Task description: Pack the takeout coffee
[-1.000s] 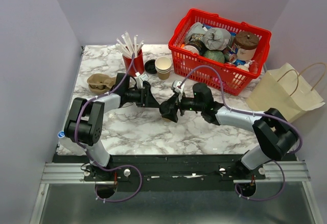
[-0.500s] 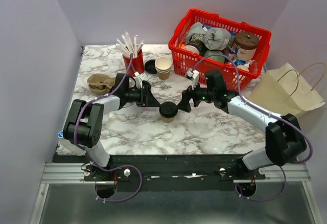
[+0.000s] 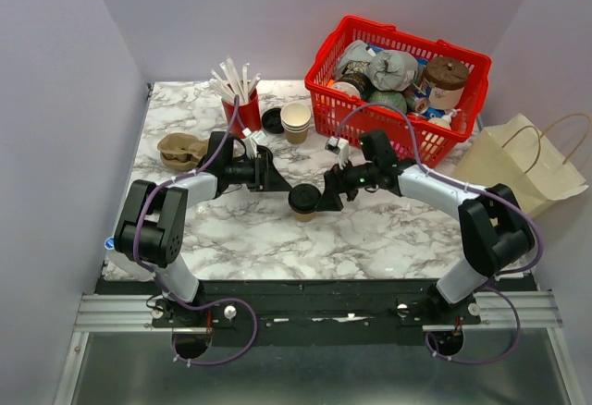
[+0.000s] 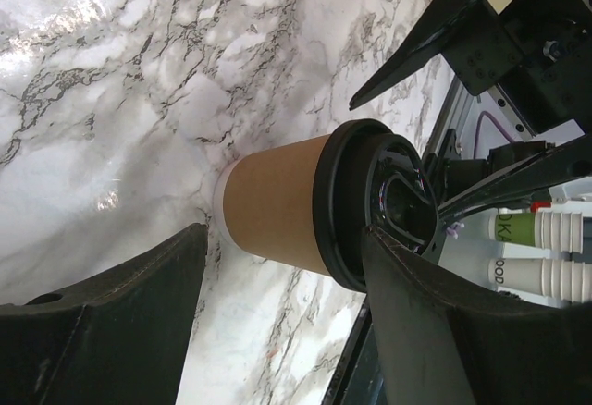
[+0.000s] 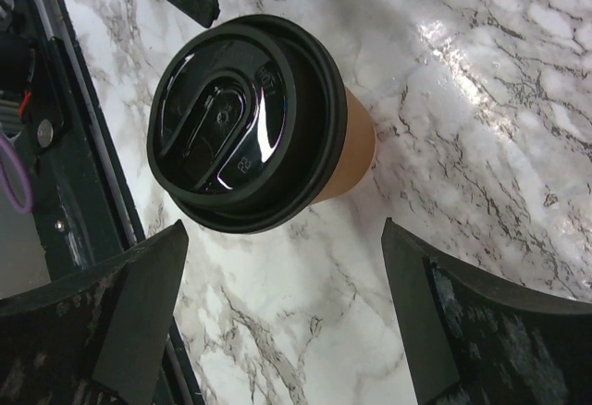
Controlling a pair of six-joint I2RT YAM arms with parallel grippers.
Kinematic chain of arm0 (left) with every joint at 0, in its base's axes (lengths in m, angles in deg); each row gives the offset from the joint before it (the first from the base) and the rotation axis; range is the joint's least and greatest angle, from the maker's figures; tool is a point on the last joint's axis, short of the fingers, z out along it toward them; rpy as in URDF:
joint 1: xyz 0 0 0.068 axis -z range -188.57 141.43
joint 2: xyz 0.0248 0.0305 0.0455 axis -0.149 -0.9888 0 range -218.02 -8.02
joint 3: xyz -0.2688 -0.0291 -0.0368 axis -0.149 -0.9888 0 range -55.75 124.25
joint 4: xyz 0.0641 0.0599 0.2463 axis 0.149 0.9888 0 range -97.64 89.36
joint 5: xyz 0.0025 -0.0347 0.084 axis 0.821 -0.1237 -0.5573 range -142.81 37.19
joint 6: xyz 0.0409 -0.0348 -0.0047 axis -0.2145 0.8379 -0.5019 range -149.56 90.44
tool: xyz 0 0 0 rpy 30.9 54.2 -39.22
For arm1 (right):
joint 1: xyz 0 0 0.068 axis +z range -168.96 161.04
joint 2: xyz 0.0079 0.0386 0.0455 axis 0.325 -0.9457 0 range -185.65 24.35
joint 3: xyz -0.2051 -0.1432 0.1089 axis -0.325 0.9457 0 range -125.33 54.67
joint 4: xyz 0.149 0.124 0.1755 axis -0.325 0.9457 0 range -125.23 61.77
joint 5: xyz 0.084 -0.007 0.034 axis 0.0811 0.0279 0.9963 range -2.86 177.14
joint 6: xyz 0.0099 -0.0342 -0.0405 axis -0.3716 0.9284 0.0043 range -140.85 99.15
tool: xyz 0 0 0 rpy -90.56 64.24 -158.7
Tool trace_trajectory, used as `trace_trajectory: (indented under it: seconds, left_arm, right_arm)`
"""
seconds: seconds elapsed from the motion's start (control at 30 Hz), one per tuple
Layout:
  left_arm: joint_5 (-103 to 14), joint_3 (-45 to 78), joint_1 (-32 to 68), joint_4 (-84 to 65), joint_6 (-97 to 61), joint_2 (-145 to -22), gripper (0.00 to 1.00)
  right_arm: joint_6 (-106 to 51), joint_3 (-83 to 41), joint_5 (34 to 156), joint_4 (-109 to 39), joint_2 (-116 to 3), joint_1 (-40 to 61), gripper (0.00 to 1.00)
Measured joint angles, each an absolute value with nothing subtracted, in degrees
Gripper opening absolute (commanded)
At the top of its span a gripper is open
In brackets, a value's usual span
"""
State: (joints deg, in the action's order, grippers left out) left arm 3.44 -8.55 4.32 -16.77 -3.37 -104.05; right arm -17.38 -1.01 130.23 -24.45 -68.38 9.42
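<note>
The takeout coffee [image 3: 303,201] is a brown kraft-paper cup with a black lid. It stands upright on the marble table [image 3: 370,234], mid-table. My left gripper [image 3: 285,188] is open just left of it. In the left wrist view the cup [image 4: 273,209] stands in line with the gap of that gripper [image 4: 285,239], ungripped. My right gripper [image 3: 325,199] is open just right of the cup. In the right wrist view the lidded cup [image 5: 245,132] stands beyond that open gripper [image 5: 282,243], apart from both fingers.
A red basket [image 3: 381,132] full of items stands at the back right. A kraft paper bag [image 3: 523,169] lies at the right edge. A red cup of white straws [image 3: 239,111], a loose black lid [image 3: 272,120], stacked cream cups [image 3: 296,123] and a cardboard carrier [image 3: 180,149] stand at the back left.
My right gripper was over the cup, drew back to the right leaving the lidded cup standing, and has now come back close beside it. The left arm has not moved.
</note>
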Motion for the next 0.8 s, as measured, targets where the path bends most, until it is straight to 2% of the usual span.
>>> trace_trajectory:
  seconds: [0.4, 0.8]
  left_arm:
    - [3.86, -10.23, 5.30, -26.34, 4.66, -104.03, 0.77]
    - [3.83, -8.92, 8.34, -25.53, 4.26, -105.45, 0.75]
  right_arm:
    - [-18.72, -2.43, 132.88, -24.45, -69.75, 9.42, 0.93]
    - [-20.55, -3.90, 132.88, -24.36, -72.60, 9.42, 0.92]
